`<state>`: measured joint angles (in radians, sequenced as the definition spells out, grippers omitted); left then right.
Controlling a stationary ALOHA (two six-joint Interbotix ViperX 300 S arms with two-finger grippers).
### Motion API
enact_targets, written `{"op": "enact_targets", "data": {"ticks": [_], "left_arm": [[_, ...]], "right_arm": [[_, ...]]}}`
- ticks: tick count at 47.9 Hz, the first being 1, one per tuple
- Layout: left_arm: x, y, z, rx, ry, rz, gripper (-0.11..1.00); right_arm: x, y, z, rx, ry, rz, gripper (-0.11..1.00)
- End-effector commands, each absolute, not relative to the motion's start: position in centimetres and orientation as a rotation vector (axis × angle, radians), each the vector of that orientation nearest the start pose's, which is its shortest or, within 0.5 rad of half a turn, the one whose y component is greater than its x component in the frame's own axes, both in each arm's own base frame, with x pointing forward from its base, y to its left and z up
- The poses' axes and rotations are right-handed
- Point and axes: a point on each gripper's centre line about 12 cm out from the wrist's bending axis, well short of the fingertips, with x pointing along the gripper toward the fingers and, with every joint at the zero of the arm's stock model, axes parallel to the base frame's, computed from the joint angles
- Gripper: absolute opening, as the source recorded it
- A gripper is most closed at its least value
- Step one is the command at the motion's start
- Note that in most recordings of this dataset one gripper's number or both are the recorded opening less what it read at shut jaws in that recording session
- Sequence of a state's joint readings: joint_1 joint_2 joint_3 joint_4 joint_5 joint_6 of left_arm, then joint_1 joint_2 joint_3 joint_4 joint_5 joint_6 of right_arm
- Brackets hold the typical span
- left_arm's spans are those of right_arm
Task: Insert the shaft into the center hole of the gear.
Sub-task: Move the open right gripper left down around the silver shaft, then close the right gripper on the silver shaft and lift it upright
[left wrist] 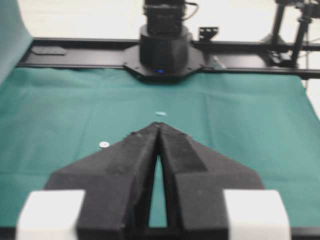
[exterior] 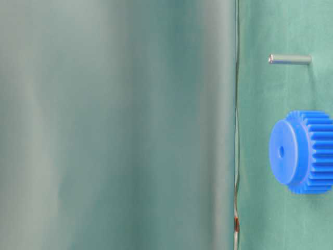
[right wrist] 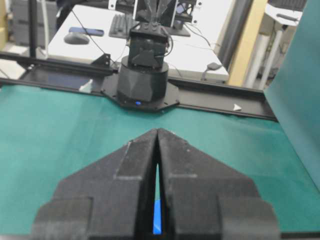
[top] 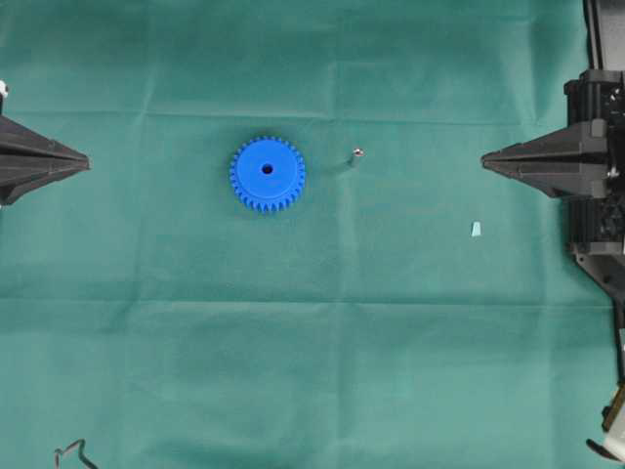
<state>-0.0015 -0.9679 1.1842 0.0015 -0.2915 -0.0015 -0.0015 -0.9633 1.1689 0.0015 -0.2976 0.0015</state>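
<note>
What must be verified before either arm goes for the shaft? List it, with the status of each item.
1. The shaft is free and apart from the gear: ok. It is on the green cloth, between the gear and the right gripper.
2. The center hole is unobstructed and faces up: ok.
3. The left gripper is empty: ok, jaws shut on nothing.
4. The right gripper is ready to grasp: not ok, its jaws are shut and must open first.
5. The path from the right gripper to the shaft is clear: ok; the pale-blue fleck lies off to the side.
6. Shaft standing or lying: standing.
</note>
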Motion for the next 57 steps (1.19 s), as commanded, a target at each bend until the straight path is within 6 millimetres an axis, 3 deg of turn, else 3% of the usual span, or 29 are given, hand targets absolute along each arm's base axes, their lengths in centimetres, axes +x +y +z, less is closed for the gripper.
{"op": "enact_targets", "data": {"ticks": [1, 16, 30, 33, 37, 46, 49, 57], "left_arm": [[20.0, -0.1, 30.0, 0.010, -0.067, -0.005, 0.00], [19.9, -0.1, 29.9, 0.016, -0.046, -0.005, 0.00], [19.9, -0.1, 29.8, 0.015, -0.035, -0.005, 0.00], [19.9, -0.1, 29.7, 0.013, -0.034, -0.005, 0.00], [20.0, -0.1, 29.7, 0.015, -0.032, -0.007, 0.00], [19.9, -0.1, 29.7, 0.015, -0.031, -0.005, 0.00], [19.9, -0.1, 29.7, 0.015, -0.026, -0.005, 0.00], [19.9, -0.1, 29.6, 0.013, -0.021, -0.005, 0.00]], "right_arm": [[20.1, -0.2, 30.5, -0.010, -0.106, -0.012, 0.03], [22.1, -0.7, 29.9, -0.009, -0.003, -0.034, 0.03], [25.3, -3.6, 25.9, 0.050, 0.130, -0.152, 0.05], [26.1, -4.2, 24.9, 0.072, 0.166, -0.175, 0.11], [27.4, -4.7, 22.9, 0.093, 0.230, -0.195, 0.28], [29.5, -5.9, 18.9, 0.155, 0.329, -0.253, 0.83], [29.9, -6.4, 17.5, 0.176, 0.348, -0.283, 0.85], [30.8, -7.1, 15.2, 0.201, 0.363, -0.326, 0.74]]}}
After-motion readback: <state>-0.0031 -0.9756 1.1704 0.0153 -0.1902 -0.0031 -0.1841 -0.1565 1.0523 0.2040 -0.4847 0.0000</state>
